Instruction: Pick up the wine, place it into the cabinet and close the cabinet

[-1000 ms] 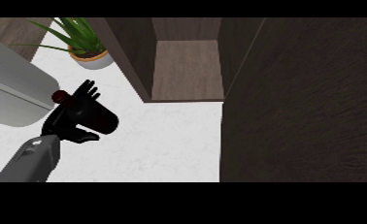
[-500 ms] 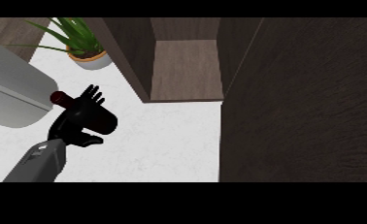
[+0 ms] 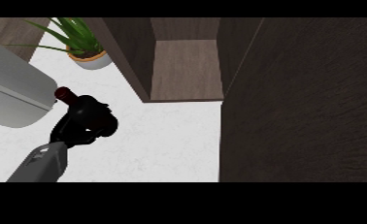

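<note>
Head view shows the left hand (image 3: pixel 84 121) at the left of the counter (image 3: pixel 158 140), its fingers curled round the wine (image 3: pixel 64 93). The dark red top and dark shoulder of the bottle poke out above the hand, pointing far and a little left, toward the grey appliance (image 3: pixel 22 92) it almost touches; the rest is partly hidden under the fingers. So the bottle's long axis seems to run from the palm up, about upright rather than tilted, though I cannot tell the exact lean.

The cabinet (image 3: pixel 185 68) stands open to the right and farther off, its wooden shelf bare and facing the counter. The door (image 3: pixel 294 102) fills the right side of the scene as a dark slab. A plant (image 3: pixel 84 48) sits far left, between appliance and cabinet wall.

The right hand shows nowhere, so the left is the only one placed to carry. By my reckoning the coming move is a sweep right and far, the bottle top leading past the cabinet's left wall.
</note>
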{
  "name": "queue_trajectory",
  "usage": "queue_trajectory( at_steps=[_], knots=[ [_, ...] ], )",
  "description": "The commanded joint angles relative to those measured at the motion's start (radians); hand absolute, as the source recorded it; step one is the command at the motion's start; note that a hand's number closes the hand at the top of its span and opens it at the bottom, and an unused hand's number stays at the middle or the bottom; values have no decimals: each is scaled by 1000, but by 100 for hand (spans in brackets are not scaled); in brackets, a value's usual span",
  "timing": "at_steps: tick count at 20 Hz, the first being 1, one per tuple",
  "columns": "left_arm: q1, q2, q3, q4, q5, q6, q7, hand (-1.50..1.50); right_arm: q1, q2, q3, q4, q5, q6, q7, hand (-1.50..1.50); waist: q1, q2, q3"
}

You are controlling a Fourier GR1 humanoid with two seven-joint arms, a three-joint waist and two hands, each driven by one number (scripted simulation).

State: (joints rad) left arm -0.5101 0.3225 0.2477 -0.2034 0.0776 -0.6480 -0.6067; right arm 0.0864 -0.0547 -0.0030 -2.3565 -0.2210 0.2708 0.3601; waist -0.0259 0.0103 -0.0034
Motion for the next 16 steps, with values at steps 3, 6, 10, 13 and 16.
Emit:
queue_trajectory(
  at_steps=[3, 6, 10, 13, 16],
  knots=[
    [-1, -11, -11, 19, -16, -106, -77, 150, -88, -28, -31, 43, -24, -11, 40, -150, 0, 3, -1],
    [53, 20, -25, -9, -27, -174, -136, 150, 1, -9, -6, 14, -12, 12, 3, -150, -2, 1, -1],
    [111, -99, -37, -84, -32, 31, -197, 150, -41, -10, -33, 37, 4, -17, 15, -150, 25, -9, 3],
    [253, -133, -3, -136, 0, 167, -302, 150, 11, -13, -43, 18, 0, 3, -9, -150, 42, -14, 4],
    [390, -174, -14, -187, -1, 193, -408, 150, -17, 0, -32, -5, 18, -43, 40, -150, 52, -14, 3]
  ],
)
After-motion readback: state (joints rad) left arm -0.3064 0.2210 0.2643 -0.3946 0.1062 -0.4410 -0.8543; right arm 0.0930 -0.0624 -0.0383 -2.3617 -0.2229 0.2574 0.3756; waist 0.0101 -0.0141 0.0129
